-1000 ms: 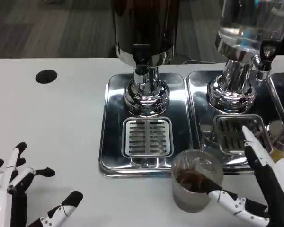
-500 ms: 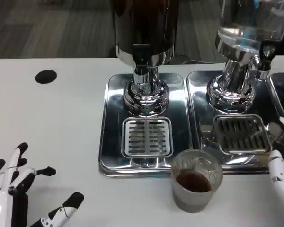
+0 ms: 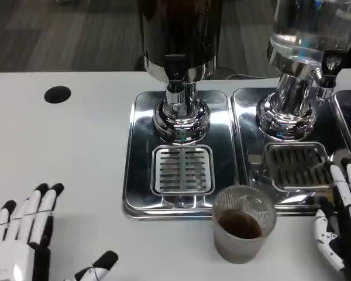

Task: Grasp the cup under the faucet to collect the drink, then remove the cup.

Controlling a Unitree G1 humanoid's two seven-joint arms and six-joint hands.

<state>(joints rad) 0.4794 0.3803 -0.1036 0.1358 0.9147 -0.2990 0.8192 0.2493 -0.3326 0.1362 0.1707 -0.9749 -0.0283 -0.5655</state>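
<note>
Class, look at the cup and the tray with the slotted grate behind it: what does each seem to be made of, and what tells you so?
The cup looks like clear, slightly frosted plastic: the dark drink shows through its wall. The tray looks like polished metal, probably stainless steel: it is mirror-bright and reflects the dispenser base.

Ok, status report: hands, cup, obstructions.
Left hand open, above table. Right hand open, apart from cup. Cup upright on table, dark drink inside, clear of drip tray. Nothing between hand and cup.
</note>
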